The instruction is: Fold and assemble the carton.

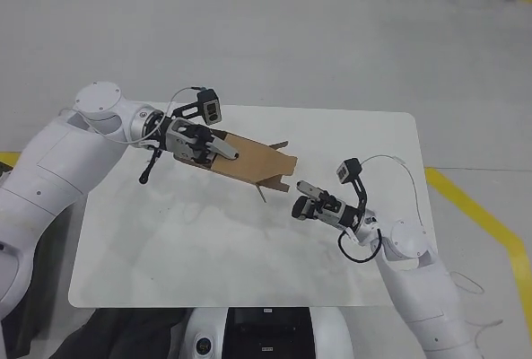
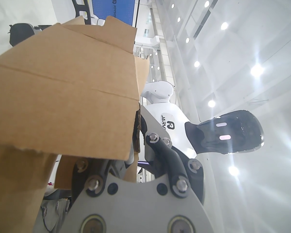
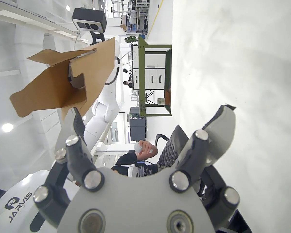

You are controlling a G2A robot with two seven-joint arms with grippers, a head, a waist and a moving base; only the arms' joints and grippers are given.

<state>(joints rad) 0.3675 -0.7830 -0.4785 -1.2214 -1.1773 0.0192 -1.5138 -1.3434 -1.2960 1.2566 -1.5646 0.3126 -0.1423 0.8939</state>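
A brown carton [image 1: 261,163], partly folded with loose flaps at its right end, is held tilted above the white table [image 1: 203,260] near the back. My left gripper [image 1: 213,148] is shut on its left end, with one finger lying over the top panel. In the left wrist view the cardboard [image 2: 63,93] runs down between the fingers [image 2: 160,146]. My right gripper [image 1: 299,205] stands open a short way in front of the carton's right end, not touching it. In the right wrist view its fingers [image 3: 220,120] are spread wide, and the carton's open end [image 3: 63,83] hangs beyond them.
The front and middle of the table offer bare white surface. Its right edge [image 1: 422,197] lies close behind the right arm. A yellow floor line [image 1: 481,215] runs past the table on the right.
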